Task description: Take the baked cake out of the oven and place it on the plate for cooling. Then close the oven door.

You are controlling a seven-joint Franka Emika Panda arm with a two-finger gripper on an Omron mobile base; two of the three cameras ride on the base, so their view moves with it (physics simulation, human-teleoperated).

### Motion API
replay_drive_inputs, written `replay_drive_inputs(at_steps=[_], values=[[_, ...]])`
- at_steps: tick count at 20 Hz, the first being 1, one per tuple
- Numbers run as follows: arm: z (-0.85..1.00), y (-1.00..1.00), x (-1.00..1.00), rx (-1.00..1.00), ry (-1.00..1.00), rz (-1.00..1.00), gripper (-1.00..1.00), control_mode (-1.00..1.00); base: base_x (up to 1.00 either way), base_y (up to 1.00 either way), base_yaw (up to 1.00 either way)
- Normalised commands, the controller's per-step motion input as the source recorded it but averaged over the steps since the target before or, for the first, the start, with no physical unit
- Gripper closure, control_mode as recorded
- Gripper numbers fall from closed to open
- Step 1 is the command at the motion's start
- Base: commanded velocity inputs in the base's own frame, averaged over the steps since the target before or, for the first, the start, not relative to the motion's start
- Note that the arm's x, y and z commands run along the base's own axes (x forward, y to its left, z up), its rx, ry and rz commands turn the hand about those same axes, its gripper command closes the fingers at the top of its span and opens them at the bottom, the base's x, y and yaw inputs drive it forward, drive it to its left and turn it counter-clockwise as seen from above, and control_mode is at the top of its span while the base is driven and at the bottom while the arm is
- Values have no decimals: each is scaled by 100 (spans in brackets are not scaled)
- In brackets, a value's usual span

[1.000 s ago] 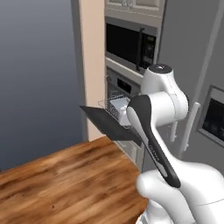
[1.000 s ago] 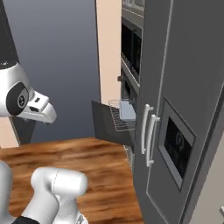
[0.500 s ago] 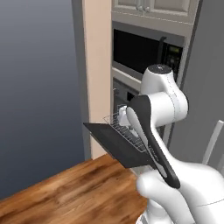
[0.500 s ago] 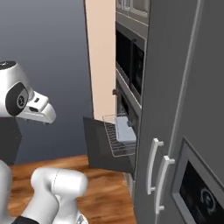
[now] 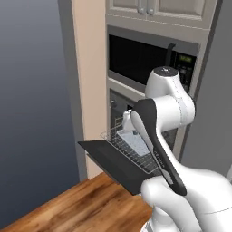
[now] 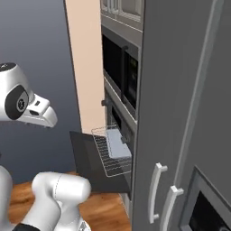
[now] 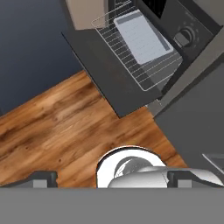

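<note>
Nearest, down low: wooden floor [image 7: 65,127], plain planks, running under the front edge of the oven door [image 7: 109,74]. Dropped fully open and lying flat, dark inner face up, hinged along the foot of the oven [image 7: 175,22]. Jutting out level over the floor in the left base view too, front corner toward the camera.

Over the door: wire rack [image 7: 140,57], slid out of the cavity, its front edge well short of the door's front edge. Resting on the rack toward its back edge: pale grey-blue flat tray [image 7: 142,37] with a low raised rim. Looks flat and bare from above; cannot tell any cake on it. Same tray half out of the oven mouth in the right base view.

Beyond the rack: grey steel oven front with one round knob [image 7: 186,35] near the back corner of the rack. Above the oven: black microwave [image 5: 136,59] with a vertical handle, and above that, cream cupboard doors [image 5: 149,7]. Beside the oven column: tall grey fridge [image 6: 180,135] with pale bar handles.

Then the end effector [image 7: 114,178]: raised high, looking down on the floor and the open door, set back from the door's front edge. Dark fingertips [image 7: 41,178] spread as wide as they go, at opposite sides of the hand view. Nothing pinched, nothing touched, well apart from door, rack and tray.
</note>
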Motion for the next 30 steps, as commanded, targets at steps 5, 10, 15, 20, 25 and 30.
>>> replay_drive_inputs(at_steps=[5, 10, 15, 20, 25, 30], values=[[0, 0, 0, 0, 0, 0, -100, 100, 79, 0, -14], [0, 0, 0, 0, 0, 0, -100, 100, 43, 0, -6], [-84, 6, 15, -9, 7, 0, -100, -100, 0, 0, 0], [-100, 4, 68, -10, 8, 4, -100, -100, 0, 0, 0], [-100, 0, 65, -2, 16, 3, -100, -100, 0, 0, 0], [-100, 0, 43, 0, 10, 0, -100, -100, 0, 0, 0]])
